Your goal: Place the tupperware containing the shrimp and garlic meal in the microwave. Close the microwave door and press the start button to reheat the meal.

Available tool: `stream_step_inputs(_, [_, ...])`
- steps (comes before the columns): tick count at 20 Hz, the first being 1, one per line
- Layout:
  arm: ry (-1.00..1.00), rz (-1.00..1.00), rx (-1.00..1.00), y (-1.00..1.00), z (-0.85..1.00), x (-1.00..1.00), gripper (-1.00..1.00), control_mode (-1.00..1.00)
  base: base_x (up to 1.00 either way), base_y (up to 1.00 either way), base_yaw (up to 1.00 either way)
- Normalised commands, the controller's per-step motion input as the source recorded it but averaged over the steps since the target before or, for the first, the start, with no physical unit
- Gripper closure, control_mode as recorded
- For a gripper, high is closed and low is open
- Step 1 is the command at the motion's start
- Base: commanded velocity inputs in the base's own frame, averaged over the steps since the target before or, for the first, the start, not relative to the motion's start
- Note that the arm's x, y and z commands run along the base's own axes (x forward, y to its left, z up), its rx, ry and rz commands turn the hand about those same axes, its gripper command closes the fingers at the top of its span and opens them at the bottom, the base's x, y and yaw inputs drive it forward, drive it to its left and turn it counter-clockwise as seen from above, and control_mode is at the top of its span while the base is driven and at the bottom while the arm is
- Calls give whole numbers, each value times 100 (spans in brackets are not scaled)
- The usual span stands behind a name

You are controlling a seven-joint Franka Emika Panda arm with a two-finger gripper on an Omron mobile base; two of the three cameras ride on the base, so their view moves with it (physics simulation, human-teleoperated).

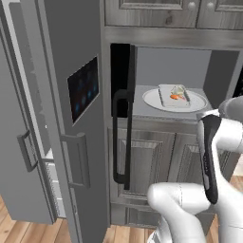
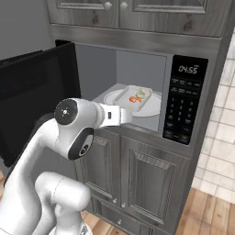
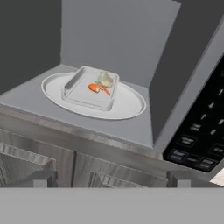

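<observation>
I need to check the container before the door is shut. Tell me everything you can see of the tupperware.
The tupperware is a small, shallow, clear-grey rectangular plastic container with rounded corners and no lid. It sits flat on the white turntable plate inside the open microwave. An orange shrimp and a pale garlic lump lie inside. Nothing else touches it.

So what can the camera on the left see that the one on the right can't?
Left only: the tall grey fridge with its dark touch panel, and the microwave door's bar handle. Right only: the button panel with its lit clock. Both: the tupperware with shrimp on the white turntable plate, microwave door open.
</observation>
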Motion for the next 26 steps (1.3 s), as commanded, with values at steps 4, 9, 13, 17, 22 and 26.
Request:
stream_step_inputs(4, [0, 15, -25, 60, 31, -75, -100, -100, 0, 0, 0])
stream_step_inputs(9, [2, 9, -20, 71, 19, -55, -100, -100, 0, 0, 0])
stream_step_inputs(13, [3, 5, -17, 64, 22, -49, -100, -100, 0, 0, 0])
stream_step_inputs(17, [2, 6, -18, 62, 21, -57, -100, -100, 0, 0, 0])
stream_step_inputs(22, [1, 5, -21, 69, 6, -50, -100, -100, 0, 0, 0])
stream_step_inputs(26, [0, 0, -25, 78, -2, -30, -100, -100, 0, 0, 0])
